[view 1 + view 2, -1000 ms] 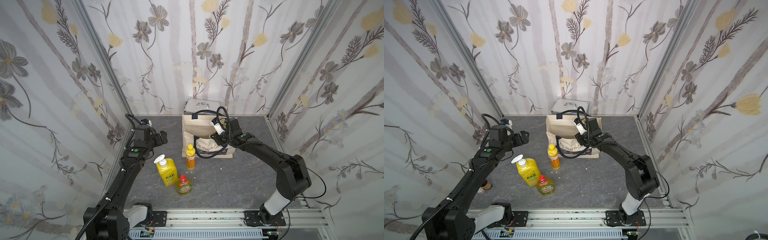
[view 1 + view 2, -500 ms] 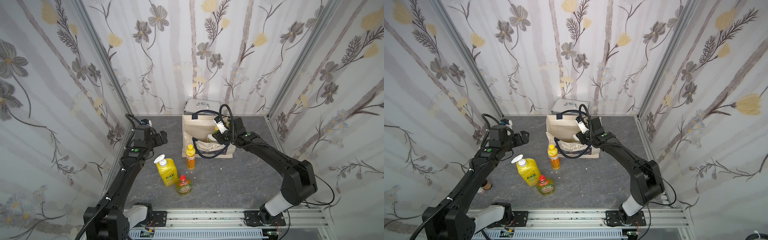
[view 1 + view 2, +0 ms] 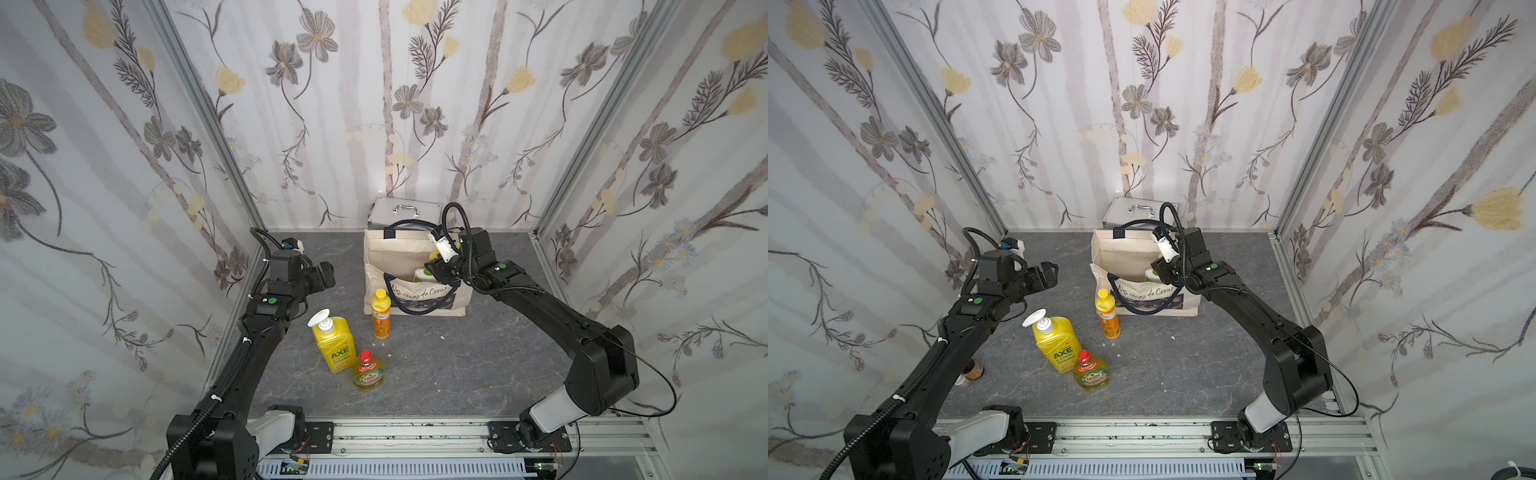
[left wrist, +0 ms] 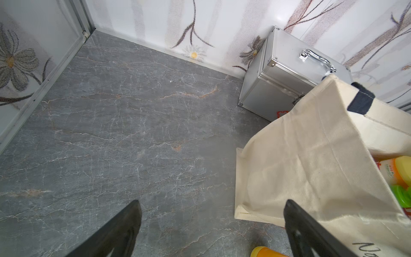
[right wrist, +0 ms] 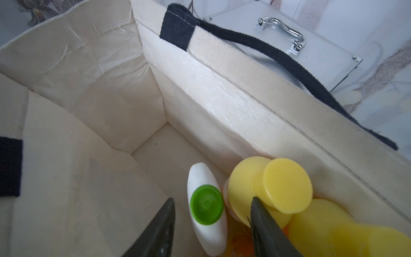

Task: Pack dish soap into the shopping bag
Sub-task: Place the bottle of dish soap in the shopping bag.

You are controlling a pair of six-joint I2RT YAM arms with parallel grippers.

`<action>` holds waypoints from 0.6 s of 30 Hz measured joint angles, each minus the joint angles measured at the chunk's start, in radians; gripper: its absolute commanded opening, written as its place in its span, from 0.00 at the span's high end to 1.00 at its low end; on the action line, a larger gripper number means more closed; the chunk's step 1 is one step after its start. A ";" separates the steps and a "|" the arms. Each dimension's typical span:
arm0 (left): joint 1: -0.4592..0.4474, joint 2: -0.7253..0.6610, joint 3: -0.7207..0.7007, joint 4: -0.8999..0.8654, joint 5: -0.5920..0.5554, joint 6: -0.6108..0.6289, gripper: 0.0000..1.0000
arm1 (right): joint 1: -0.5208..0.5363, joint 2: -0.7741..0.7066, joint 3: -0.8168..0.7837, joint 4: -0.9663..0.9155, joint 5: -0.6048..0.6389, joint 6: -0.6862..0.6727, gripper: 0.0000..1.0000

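Fairy bottle [image 3: 368, 374], AXE pump bottle [image 3: 334, 347] and one orange bottle [image 3: 381, 320] are set on the bench [image 3: 457, 365], in front of the shopping bag [image 3: 390, 253]. Left jaws are held wide apart, empty. Inside the bag, the white green-capped bottle [image 5: 206, 209] is straddled, ungripped, by the parted right jaws.

Bright even light, soft shadows, blurred wrist-view foregrounds

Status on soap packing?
Left gripper open. Right gripper open over white bottle inside shopping bag. Orange bottle, AXE bottle, Fairy bottle on table. Nothing blocking.
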 measured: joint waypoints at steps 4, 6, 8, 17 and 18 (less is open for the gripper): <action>0.000 0.000 0.000 0.000 0.000 0.000 0.00 | -0.001 -0.020 0.005 -0.004 0.002 0.007 0.45; 0.000 0.000 0.000 0.000 0.000 0.000 0.00 | -0.001 -0.031 0.006 -0.005 0.002 0.008 0.45; 0.000 0.000 0.000 0.000 0.000 0.000 0.00 | -0.001 -0.040 0.007 -0.006 0.002 0.015 0.45; 0.000 -0.004 0.000 0.000 0.000 0.000 0.00 | -0.001 -0.092 0.010 -0.011 0.000 0.022 0.43; 0.000 -0.004 0.000 0.000 0.000 0.000 0.00 | -0.001 -0.099 0.011 -0.010 -0.003 0.026 0.43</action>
